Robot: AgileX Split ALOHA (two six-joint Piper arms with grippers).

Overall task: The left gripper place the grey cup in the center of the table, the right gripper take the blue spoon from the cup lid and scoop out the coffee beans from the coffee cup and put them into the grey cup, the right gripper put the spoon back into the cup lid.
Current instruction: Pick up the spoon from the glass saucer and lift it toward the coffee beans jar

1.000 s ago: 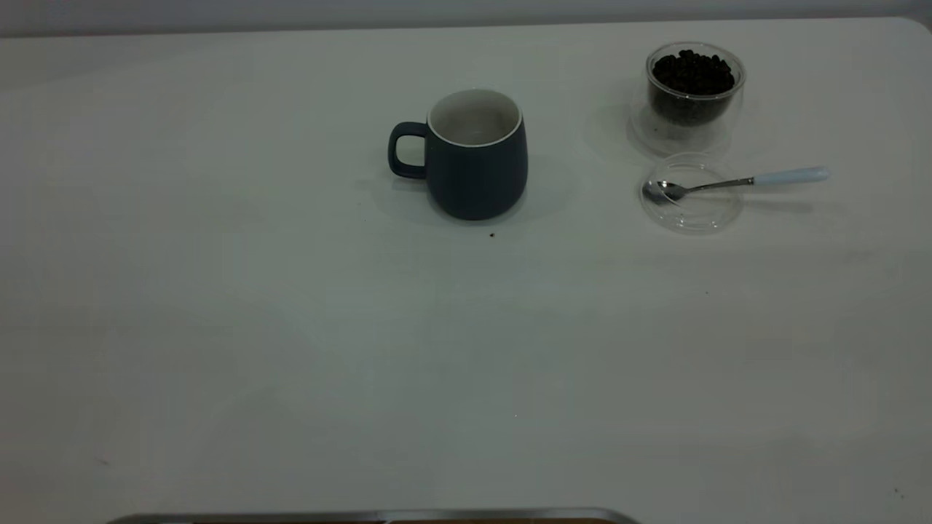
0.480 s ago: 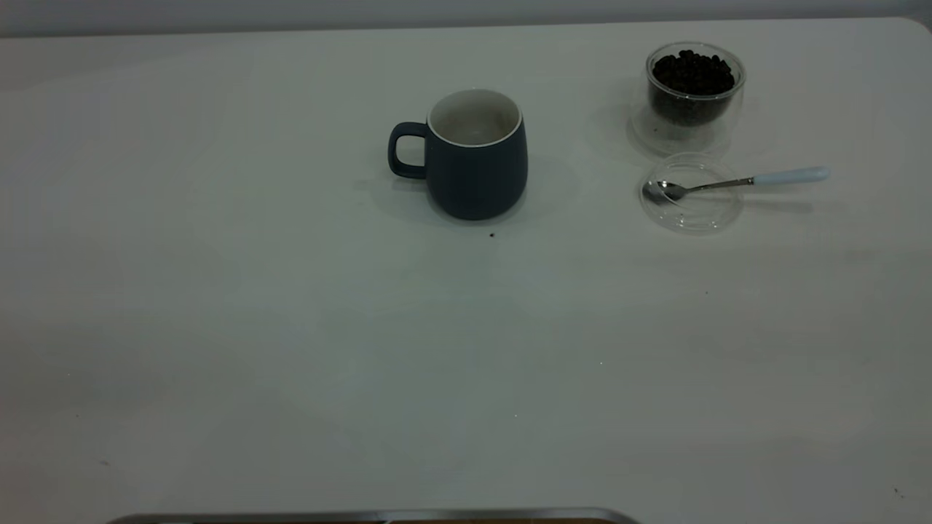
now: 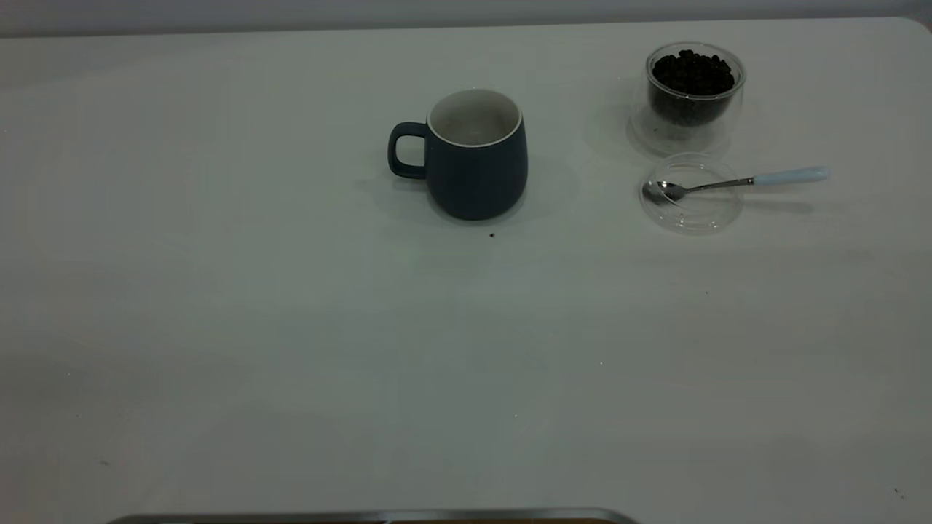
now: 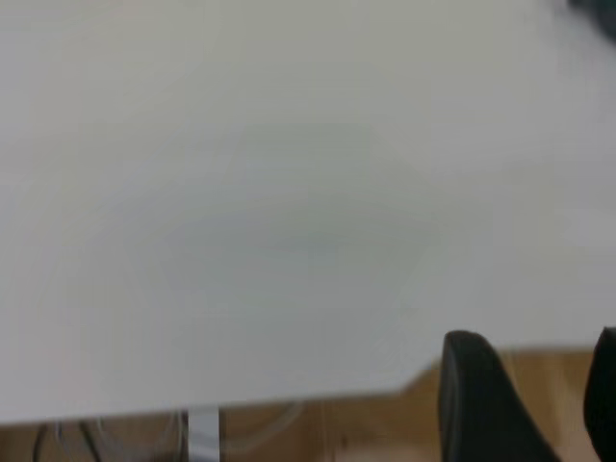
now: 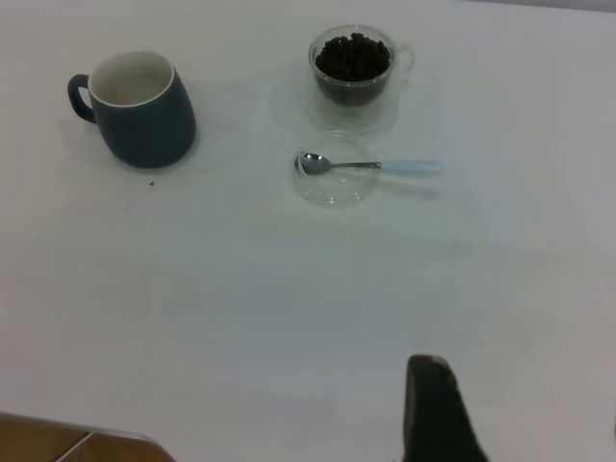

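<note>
1. The grey cup (image 3: 475, 156) is standing upright on the table (image 3: 291, 349), roughly mid-table toward the far edge, handle pointing away from the coffee cup (image 3: 693, 94). Its inside is looking empty.
2. The coffee cup, full of coffee beans (image 3: 692, 73), is sitting well to the right of the grey cup. The cup lid (image 3: 692, 207) is lying just beside it on the near side, with the blue spoon (image 3: 735, 183) resting bowl-in-lid, handle sticking out away from the grey cup.
3. Step in hand, as I'm reading it: cup placement is looking done and the spoon pickup is not yet started (nothing touching the spoon).
4. The next move is calling for the right gripper (image 5: 525, 414) to reach the spoon handle and pinch it.
5. The right gripper is hanging well short of the cup lid, holding nothing; one finger is showing, so I cannot tell the opening.
6. The left gripper (image 4: 539, 404) is sitting at the table's near edge, far from the grey cup, fingers spread apart and empty.
</note>
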